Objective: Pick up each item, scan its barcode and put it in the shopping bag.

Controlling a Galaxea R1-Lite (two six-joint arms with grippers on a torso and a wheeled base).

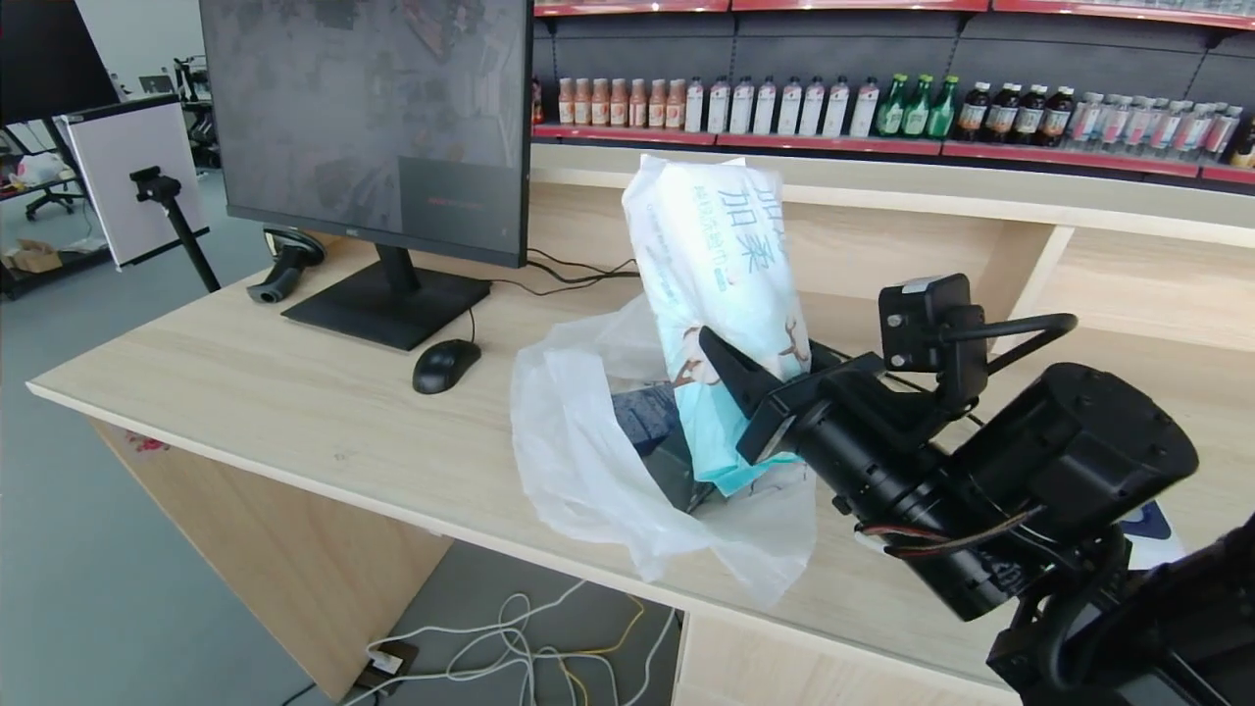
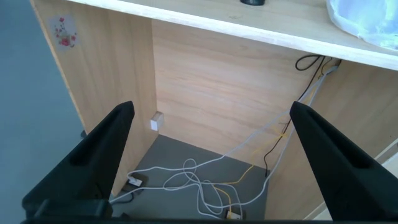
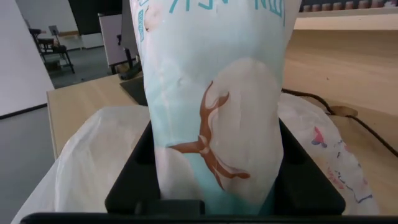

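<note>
Right hand (image 1: 753,373) sits at centre right of the head view, clamped across the lower part of a white and teal tissue pack (image 1: 711,255); in the right wrist view one black finger (image 3: 140,168) presses on each side of the pack (image 3: 214,124). The pack stands nearly upright, leaning a little toward the upper left of the frame, with its lower end inside the open mouth of the shopping bag (image 1: 588,461). This thin, translucent white bag lies crumpled on the pale wooden worktop (image 1: 294,392), close to the near edge, and a dark item (image 1: 647,417) lies inside it just beside the pack.

Left hand (image 2: 211,149) hangs below the worktop's edge with its fingers spread wide and nothing between them, facing loose cables (image 2: 199,186) on the floor.

Left of the bag, a black mouse (image 1: 446,365) rests on the worktop. Behind the mouse stands a dark monitor (image 1: 368,118), and a barcode scanner (image 1: 284,265) lies by its base at upper left. Farthest back, a red shelf (image 1: 882,137) carries a row of bottles (image 1: 882,103).
</note>
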